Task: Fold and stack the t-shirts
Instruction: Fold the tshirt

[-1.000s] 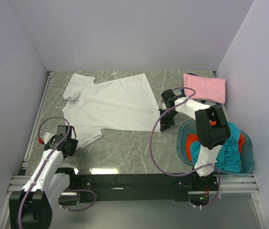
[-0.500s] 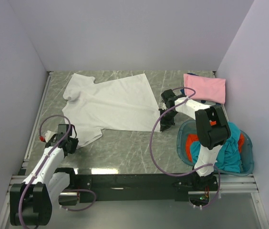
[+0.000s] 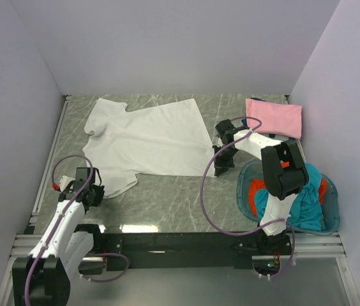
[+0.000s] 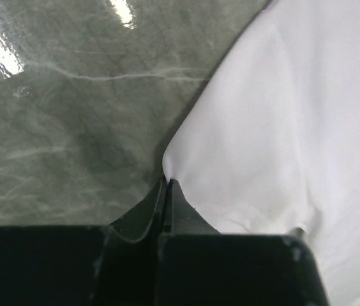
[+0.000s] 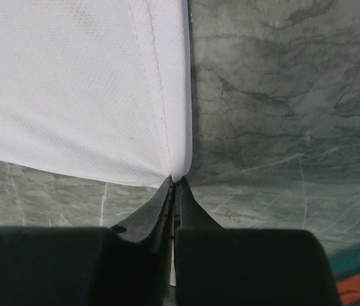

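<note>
The white t-shirt [image 3: 148,137] lies spread flat on the grey marble table. My left gripper [image 3: 96,193] is shut on its near left sleeve corner; the left wrist view shows the white cloth [image 4: 282,121] pinched at my gripper [image 4: 167,185]. My right gripper [image 3: 221,167] is shut on the shirt's near right hem corner; the right wrist view shows the hem [image 5: 103,95] pinched at my gripper [image 5: 173,182]. A folded pink t-shirt [image 3: 274,117] lies at the back right. The teal t-shirt [image 3: 307,197] and the orange-red t-shirt [image 3: 256,191] sit crumpled in the basket.
A round translucent blue basket [image 3: 242,191] stands at the near right beside my right arm. White walls close the table on the left, back and right. A metal rail [image 3: 52,153] runs along the left edge.
My left gripper and the sleeve corner are about where they were. The right arm has not moved.
</note>
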Available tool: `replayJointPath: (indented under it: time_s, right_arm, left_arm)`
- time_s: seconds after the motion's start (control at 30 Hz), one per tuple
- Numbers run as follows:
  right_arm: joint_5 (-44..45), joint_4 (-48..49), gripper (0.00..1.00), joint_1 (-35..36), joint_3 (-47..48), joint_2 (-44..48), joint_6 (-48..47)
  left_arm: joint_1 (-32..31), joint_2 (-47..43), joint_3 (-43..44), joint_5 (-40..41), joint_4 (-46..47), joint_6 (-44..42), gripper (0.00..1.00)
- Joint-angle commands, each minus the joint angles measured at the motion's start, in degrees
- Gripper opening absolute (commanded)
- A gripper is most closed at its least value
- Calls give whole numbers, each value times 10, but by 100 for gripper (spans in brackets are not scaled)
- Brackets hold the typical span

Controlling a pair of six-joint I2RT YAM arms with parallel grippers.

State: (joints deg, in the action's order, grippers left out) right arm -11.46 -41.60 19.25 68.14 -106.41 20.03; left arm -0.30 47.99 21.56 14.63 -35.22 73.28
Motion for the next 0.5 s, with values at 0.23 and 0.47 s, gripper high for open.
replayJointPath:
  time_s: [0.23,0.47]
  right_arm:
    - [7,-51,0,4,24,29,-11]
    - [8,-71,0,17,24,43,-14]
  left_arm:
    - [1,-164,80,1,-164,78,0]
    - [1,-228,129,14,-265,93,0]
